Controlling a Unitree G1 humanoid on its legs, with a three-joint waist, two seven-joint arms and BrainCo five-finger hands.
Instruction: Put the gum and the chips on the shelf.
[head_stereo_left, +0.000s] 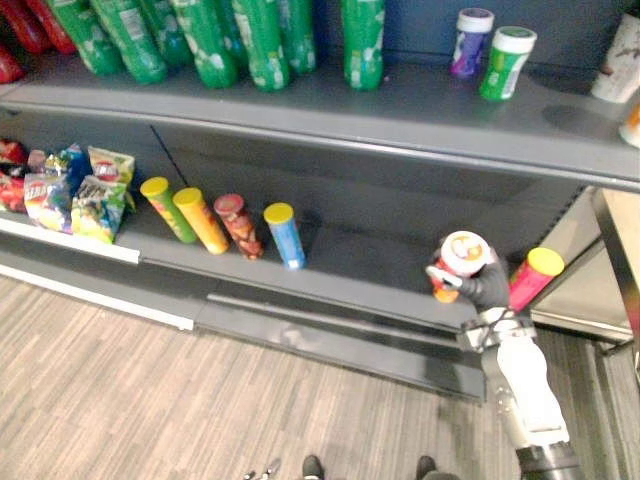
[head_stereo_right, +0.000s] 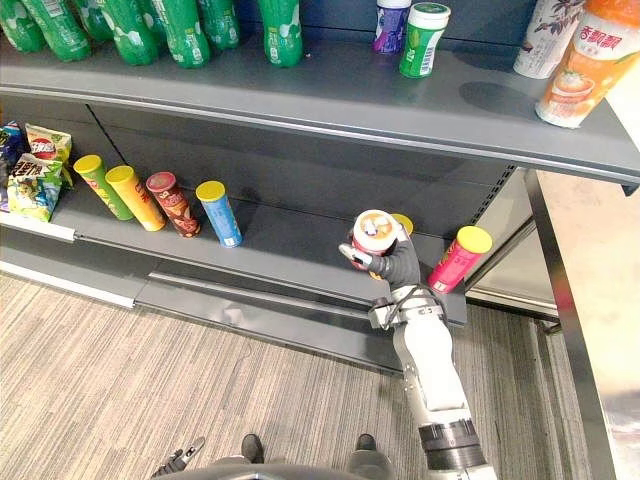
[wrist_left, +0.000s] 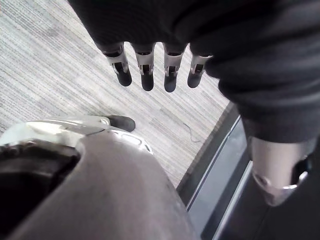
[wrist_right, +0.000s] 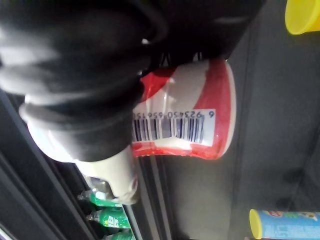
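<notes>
Grips a gum bottle (head_stereo_right: 373, 235) in the right robot hand (head_stereo_right: 398, 268), fingers curled round the smooth red-and-white bottle, white plastic lid on top. In the right wrist view, shows a white label panel on its side with a black barcode and a row of digits. Holds it at the front of the grey metal lower shelf (head_stereo_left: 350, 262), just left of a pink can (head_stereo_left: 533, 278) with a yellow lid; cannot tell whether resting on the shelf or just above it.

Further left on the same shelf, leaning in a row: four slim tubes (head_stereo_left: 238, 226), green, yellow, red-brown and blue, all but the red-brown one yellow-lidded. Beyond them, crinkly chip bags (head_stereo_left: 80, 190).

On the upper shelf (head_stereo_left: 400, 110): a purple gum bottle (head_stereo_left: 470, 42) and a green gum bottle (head_stereo_left: 507, 62), white-capped, upright, side by side, right of glossy green drink bottles (head_stereo_left: 260, 40).

Hangs the left robot hand (wrist_left: 146, 70) over the streaked floor (head_stereo_left: 150, 400), fingers straight, holding nothing.
</notes>
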